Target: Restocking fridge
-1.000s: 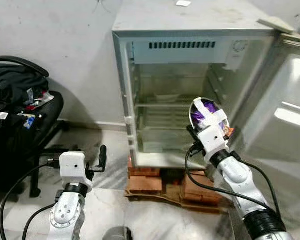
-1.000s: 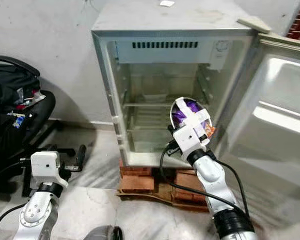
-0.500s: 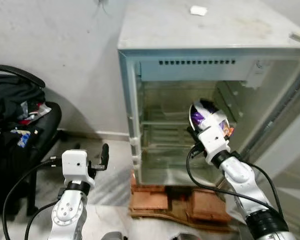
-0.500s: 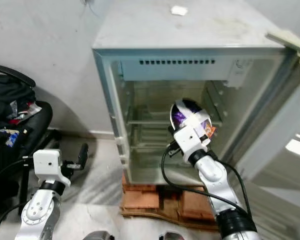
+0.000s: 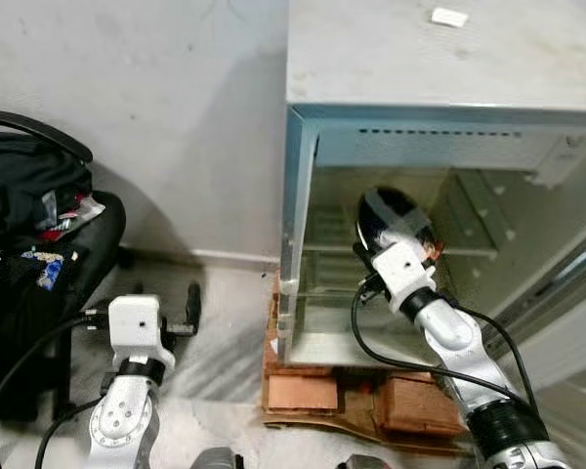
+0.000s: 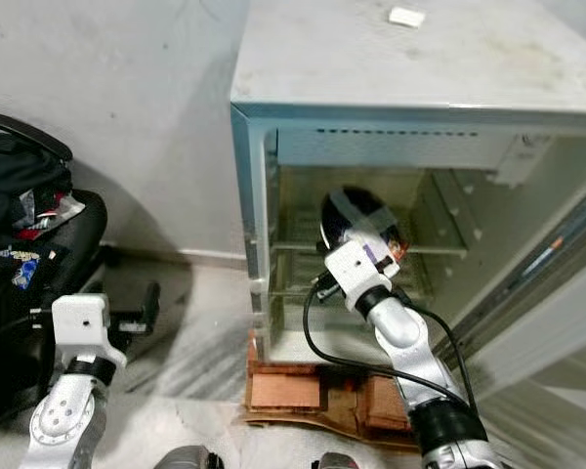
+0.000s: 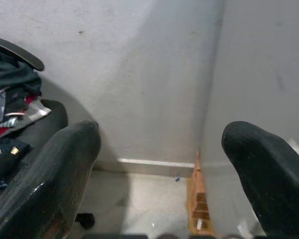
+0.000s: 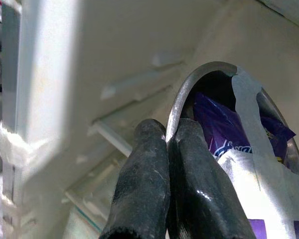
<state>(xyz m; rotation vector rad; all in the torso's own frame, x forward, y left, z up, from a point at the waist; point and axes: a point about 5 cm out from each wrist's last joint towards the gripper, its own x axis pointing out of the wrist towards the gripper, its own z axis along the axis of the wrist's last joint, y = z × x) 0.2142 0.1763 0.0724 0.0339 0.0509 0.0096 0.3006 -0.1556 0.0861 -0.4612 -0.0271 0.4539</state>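
Observation:
The small fridge [image 5: 439, 107] stands open on bricks, its clear shelves [image 5: 337, 252] bare. My right gripper [image 8: 166, 139] is shut on the rim of a metal bowl [image 5: 389, 217] that is taped across with white strips. A purple packet [image 8: 224, 129] lies inside the bowl. The bowl is held up on edge in front of the left part of the fridge opening, at middle-shelf height. My left gripper [image 7: 159, 164] is low at the left, near the chair, open with nothing between its fingers [image 7: 50, 174].
The fridge door [image 5: 566, 293] swings out to the right. Red bricks [image 5: 313, 389] and a board lie under the fridge. A black chair [image 5: 68, 234] piled with dark bags stands at the left against the wall. A small white piece [image 5: 449, 17] lies on the fridge top.
The whole picture has shifted, so the camera moved. The bowl in my right gripper now stands before the left part of the opening instead of the right. The left arm sits about as high as before.

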